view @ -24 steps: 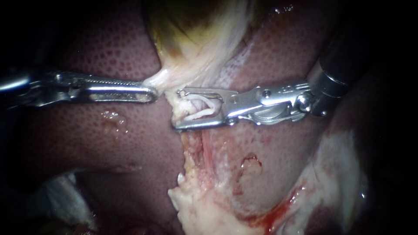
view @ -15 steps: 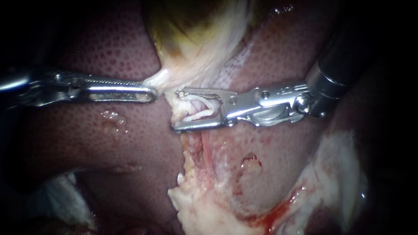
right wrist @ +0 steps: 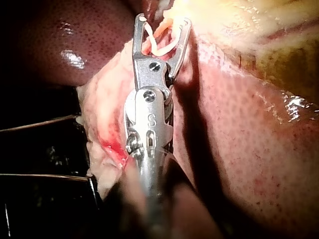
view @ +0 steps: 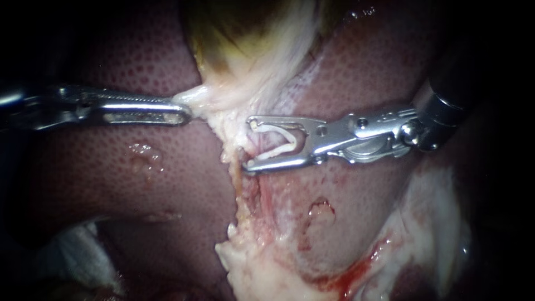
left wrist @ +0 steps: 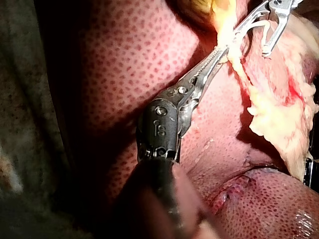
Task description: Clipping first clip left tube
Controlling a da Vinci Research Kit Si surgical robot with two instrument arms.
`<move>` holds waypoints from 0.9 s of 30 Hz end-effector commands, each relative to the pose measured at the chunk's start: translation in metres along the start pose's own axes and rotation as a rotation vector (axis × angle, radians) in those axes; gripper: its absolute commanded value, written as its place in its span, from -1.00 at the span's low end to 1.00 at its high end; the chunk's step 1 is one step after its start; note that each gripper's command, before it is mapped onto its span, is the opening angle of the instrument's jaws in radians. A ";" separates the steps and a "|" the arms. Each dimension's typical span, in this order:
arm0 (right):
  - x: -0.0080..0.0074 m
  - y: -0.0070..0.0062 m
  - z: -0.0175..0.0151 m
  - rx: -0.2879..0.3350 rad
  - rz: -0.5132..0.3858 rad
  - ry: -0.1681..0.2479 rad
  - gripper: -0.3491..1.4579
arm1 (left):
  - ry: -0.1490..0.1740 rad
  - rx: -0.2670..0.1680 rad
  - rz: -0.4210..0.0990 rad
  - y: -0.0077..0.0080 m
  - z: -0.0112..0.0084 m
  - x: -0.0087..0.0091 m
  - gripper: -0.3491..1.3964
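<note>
The yellow-green gallbladder [view: 245,33] hangs at the top, its pale neck [view: 223,100] stretched to the left. My left instrument [view: 181,111] is shut on that pale neck tissue; the left wrist view shows the same hold [left wrist: 223,50]. My right instrument [view: 249,144] comes in from the right, its jaws wide apart with a white open clip [view: 278,139] seated between them. A thin pink tube [view: 257,147] shows just inside the jaw tips and runs down over raw tissue. In the right wrist view the clip [right wrist: 162,49] and the jaws [right wrist: 163,21] reach the pale tissue.
Dark red, speckled liver [view: 139,61] lies all around. Pale fatty tissue with blood [view: 256,267] sits under the tube. White gauze [view: 78,256] lies at the lower left. A small raw pit [view: 322,209] marks the liver below my right instrument.
My right instrument has drawn back to the right with its clip, so the tube now lies at the jaw tips. My left instrument has pulled the neck slightly left and up.
</note>
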 end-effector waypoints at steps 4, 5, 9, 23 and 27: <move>-0.0016 -0.0008 0.0005 0.027 0.023 -0.023 0.02 | 0.001 0.003 -0.002 -0.0001 -0.0002 0.0002 -1.00; -0.0020 -0.0010 0.0007 0.033 0.025 -0.029 0.02 | 0.001 0.003 -0.002 -0.0001 -0.0003 0.0003 -1.00; -0.0040 -0.0018 0.0021 0.057 0.043 -0.043 0.02 | 0.001 0.004 -0.004 -0.0002 -0.0006 0.0005 -1.00; -0.0087 -0.0029 0.0053 0.106 0.086 -0.082 -0.01 | 0.002 0.010 -0.005 -0.0002 -0.0008 0.0006 -1.00; -0.0093 -0.0030 0.0061 0.120 0.092 -0.096 -0.01 | 0.002 0.010 -0.005 -0.0002 -0.0008 0.0006 -1.00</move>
